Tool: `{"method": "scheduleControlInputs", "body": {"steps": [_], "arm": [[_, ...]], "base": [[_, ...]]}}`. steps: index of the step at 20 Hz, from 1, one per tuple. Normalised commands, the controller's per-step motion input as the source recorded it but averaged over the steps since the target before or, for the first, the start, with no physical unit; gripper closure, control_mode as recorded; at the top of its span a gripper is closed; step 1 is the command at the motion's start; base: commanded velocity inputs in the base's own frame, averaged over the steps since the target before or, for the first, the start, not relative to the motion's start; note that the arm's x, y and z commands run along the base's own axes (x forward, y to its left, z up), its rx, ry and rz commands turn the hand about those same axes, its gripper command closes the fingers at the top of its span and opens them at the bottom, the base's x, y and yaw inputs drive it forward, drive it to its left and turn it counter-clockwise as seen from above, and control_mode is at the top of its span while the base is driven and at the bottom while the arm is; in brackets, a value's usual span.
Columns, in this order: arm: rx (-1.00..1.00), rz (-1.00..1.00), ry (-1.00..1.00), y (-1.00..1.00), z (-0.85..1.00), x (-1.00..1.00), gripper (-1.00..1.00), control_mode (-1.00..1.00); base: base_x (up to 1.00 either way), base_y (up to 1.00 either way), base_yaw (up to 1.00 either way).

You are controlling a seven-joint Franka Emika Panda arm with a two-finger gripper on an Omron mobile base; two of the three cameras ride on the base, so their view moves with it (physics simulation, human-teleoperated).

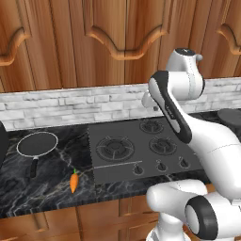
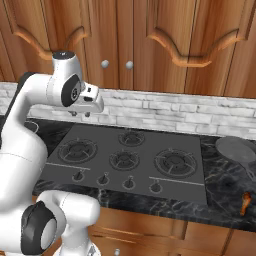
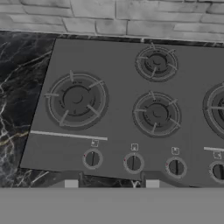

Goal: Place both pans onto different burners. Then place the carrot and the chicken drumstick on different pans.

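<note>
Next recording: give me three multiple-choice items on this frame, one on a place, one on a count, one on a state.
1. Where does the small orange carrot lie?
A. on a burner
B. on the black marble counter left of the dark grey stovetop
C. in a pan

2. How many small round control knobs line the stovetop's front?
A. two
B. four
C. six

3. The silver-rimmed dark frying pan is:
A. empty
B. holding the carrot
C. upside down

Key: B, the carrot rests on marble; B, the hand view shows four; A, its inside is bare.
</note>
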Motion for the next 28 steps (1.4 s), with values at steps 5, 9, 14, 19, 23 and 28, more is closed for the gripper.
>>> {"method": "scheduleControlInputs", "body": {"steps": [5, 9, 14, 19, 23, 28], "arm": [[0.0, 0.0, 0.0, 0.09, 0.0, -0.03, -1.0, -1.0], [0.0, -0.09, 0.0, 0.8, -0.13, -0.18, -1.0, -1.0], [0.05, -0.13, 0.0, 1.0, -0.38, -0.57, -1.0, -1.0], [0.21, -0.11, 0.03, 0.98, -0.47, -0.6, -1.0, -1.0], [0.14, -0.14, 0.02, 0.93, -0.49, -0.2, -1.0, -1.0], [0.02, -0.06, -0.01, 0.79, -0.24, 0.23, -1.0, -1.0]], "base": [[0.0, 0.0, 0.0], [0.0, 0.0, 0.0], [0.0, 0.0, 0.0], [0.0, 0.0, 0.0], [0.0, 0.0, 0.0], [0.0, 0.0, 0.0]]}}
